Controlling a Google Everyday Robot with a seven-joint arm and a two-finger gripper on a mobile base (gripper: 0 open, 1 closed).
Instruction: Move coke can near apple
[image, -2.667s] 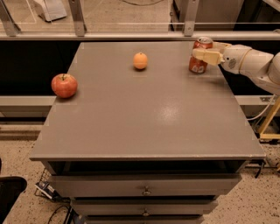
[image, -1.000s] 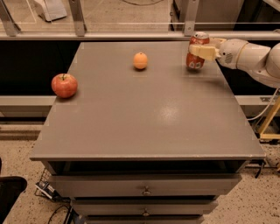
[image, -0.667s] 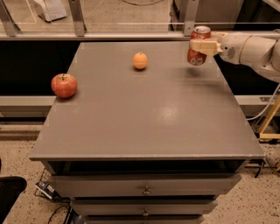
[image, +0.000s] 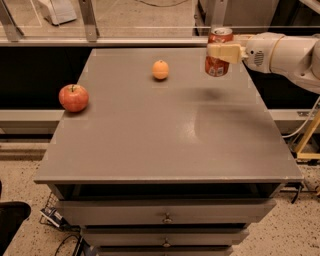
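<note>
The grey desk (image: 150, 140) has a flat, matte top with a dull sheen toward its right half. Below the front edge sit stacked drawers (image: 165, 212) with small round knobs. The floor (image: 300, 232) is speckled. At the lower left a dark object (image: 10, 220) and some cables (image: 55, 220) lie beside the desk's base. Behind the desk runs a metal rail with glass panels (image: 125, 20), and a pale wooden leg (image: 309, 135) leans at the far right.

The apple (image: 73, 97) rests at the left edge of the desk, about midway back, stem up, very near the rim. Right of it and further back lies the orange (image: 160, 70), well apart from the apple and clear of the back edge. Further right, at the back right of the desk, the coke can (image: 217, 68) stands upright in the hand (image: 219, 52). The hand is closed around the can's middle, with a cream finger (image: 222, 51) lying across its front. The can's shadow falls on the desk in front of its base and separate from it, so the can appears to be held well above the surface. The white arm (image: 285, 52) reaches in from the right, past the desk's right edge.

The whole middle and front of the desk between the can and the apple is bare. The orange is the only thing lying between them, toward the back.
</note>
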